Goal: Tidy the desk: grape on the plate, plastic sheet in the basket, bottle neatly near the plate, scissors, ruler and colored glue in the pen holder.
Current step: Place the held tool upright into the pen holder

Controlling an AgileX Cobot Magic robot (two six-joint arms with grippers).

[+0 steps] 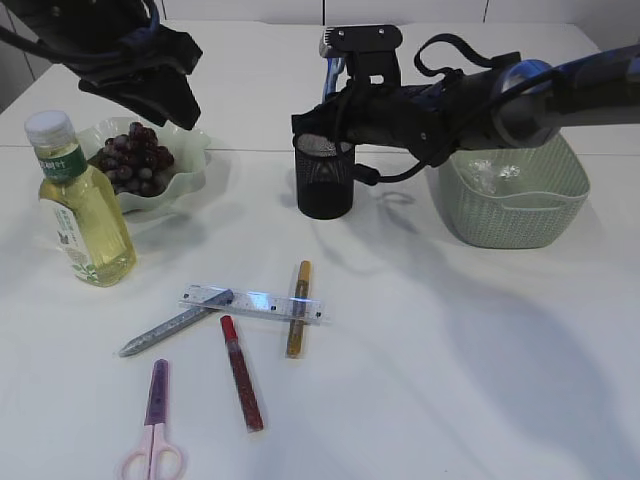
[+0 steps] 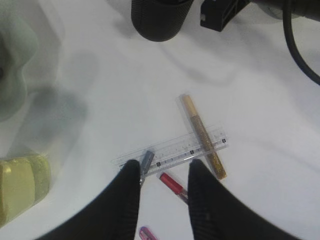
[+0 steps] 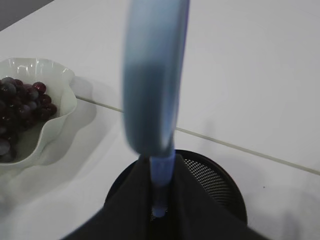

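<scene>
My right gripper is shut on a blue glue stick, held upright with its lower end inside the black mesh pen holder, which also shows in the exterior view. My left gripper is open and empty, high above the clear ruler. A gold glue stick lies across the ruler, and a silver one and a red one lie beside it. Pink scissors lie at the front. Grapes sit on the plate. The bottle stands left of it.
The green woven basket stands at the right with a clear plastic sheet inside. The right arm stretches across the back of the table from the right, above the basket. The plate's rim is close to the left of the pen holder.
</scene>
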